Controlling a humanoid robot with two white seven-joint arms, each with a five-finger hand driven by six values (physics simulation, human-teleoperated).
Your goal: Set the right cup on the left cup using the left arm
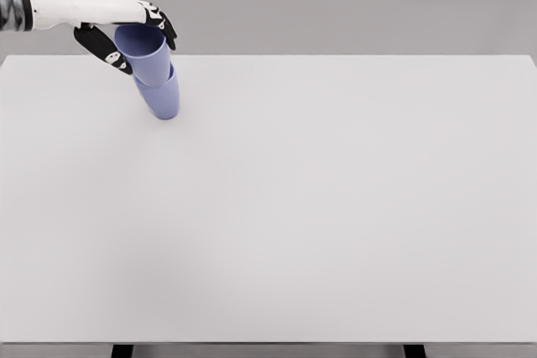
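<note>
The upper cup [144, 52] sits nested in the mouth of the lower cup [162, 96], both periwinkle blue, at the far left of the table [336, 207]. The pair leans, rims tipped toward the left, so the stack does not look settled upright. The placing itself appears nearly done; what seems left is letting go and drawing the arm clear without toppling the two.

The left hand [134, 35] wraps the upper cup near its rim, dark fingers [168, 29] curled around the far side and the thumb on the near left side, gripping it. The lower cup stands just beneath and to the right of the hand, apparently untouched by it. The right arm is not in view.
</note>
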